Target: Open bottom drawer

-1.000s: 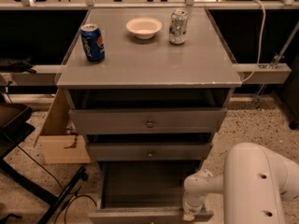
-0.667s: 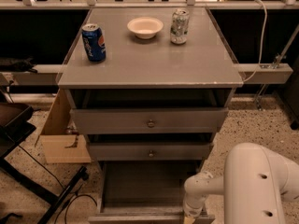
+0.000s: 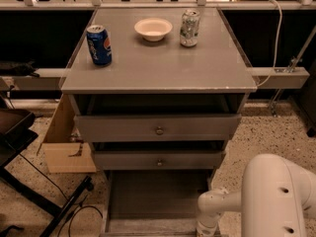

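Down low, the bottom drawer (image 3: 158, 196) stood pulled out beneath the two taller drawer fronts, its shallow grey tray exposed. The pincer (image 3: 205, 230) sat at the tray's front right corner, cut off by the picture's edge, so I could not tell whether it was released or clenched. On the surface (image 3: 163, 65) stood a blue can (image 3: 99, 44), a white bowl (image 3: 153, 28) and a silver can (image 3: 189, 27).
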You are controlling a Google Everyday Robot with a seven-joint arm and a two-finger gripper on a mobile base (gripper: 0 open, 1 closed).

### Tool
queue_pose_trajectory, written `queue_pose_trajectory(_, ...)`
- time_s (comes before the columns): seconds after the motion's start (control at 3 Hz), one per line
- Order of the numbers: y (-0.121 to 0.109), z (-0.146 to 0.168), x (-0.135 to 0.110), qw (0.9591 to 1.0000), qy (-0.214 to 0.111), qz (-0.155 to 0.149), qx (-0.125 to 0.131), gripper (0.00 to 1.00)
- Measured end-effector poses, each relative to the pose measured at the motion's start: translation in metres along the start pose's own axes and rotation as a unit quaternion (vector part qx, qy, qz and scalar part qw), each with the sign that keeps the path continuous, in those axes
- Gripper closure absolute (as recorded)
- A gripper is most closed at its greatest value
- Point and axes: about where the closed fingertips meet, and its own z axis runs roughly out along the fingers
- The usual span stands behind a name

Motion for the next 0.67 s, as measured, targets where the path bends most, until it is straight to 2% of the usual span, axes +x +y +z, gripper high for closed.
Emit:
queue_pose_trajectory(0.33,0.0,0.0,0.0,1.0,0.0,0.0,0.0,0.83)
queue_pose_trajectory(0.67,0.0,0.0,0.0,1.0,0.0,0.0,0.0,0.59)
